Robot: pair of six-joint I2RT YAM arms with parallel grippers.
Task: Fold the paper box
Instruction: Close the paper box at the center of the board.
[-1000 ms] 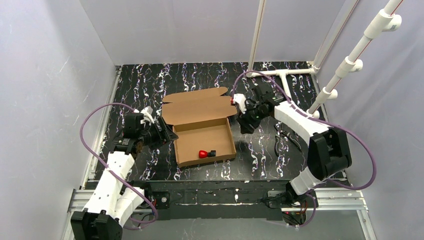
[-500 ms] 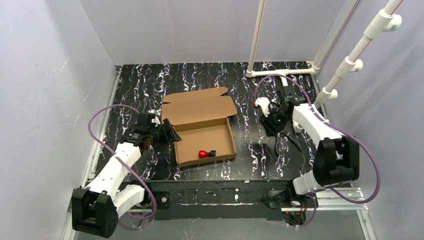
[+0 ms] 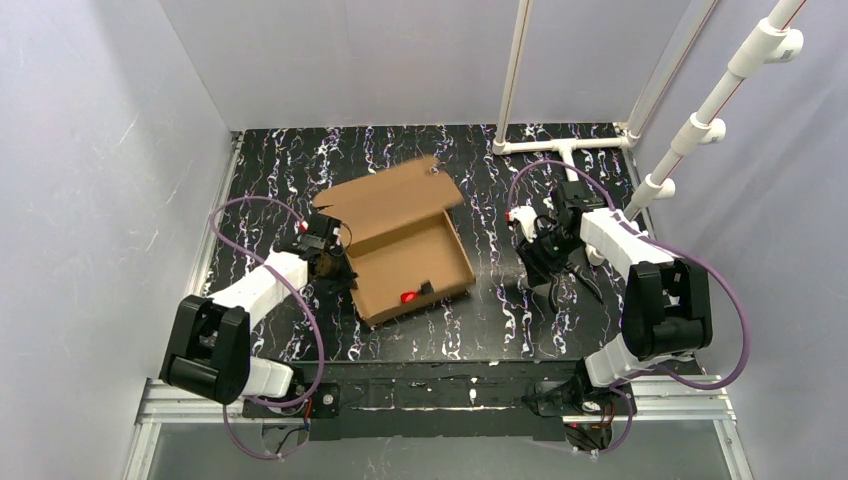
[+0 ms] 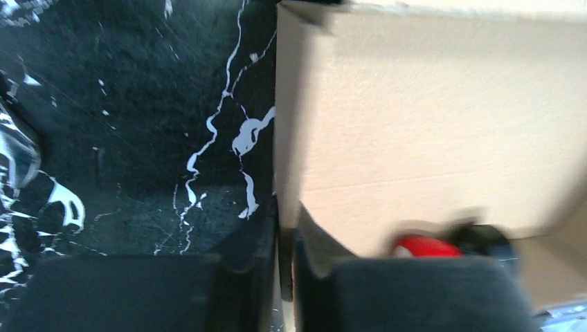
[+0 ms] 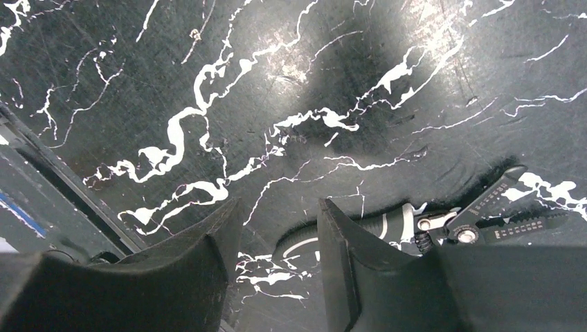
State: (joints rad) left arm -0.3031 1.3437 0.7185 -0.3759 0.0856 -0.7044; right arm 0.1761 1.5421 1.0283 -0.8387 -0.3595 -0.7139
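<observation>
Paper box point(image 3: 410, 250) mid-table, tray walls up, lid flap open. Left gripper point(image 4: 284, 220) pinches its left wall; right gripper point(image 5: 279, 207) open, empty, well right of it.

left hand point(image 4: 284, 232): pinched narrow | right hand point(image 5: 280, 216): fingers apart, aimed down

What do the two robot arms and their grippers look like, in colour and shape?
The left arm and right arm have white shells and black joints. A purple cable loops beside each arm. The left gripper and right gripper have black, blocky fingers that taper.
</observation>
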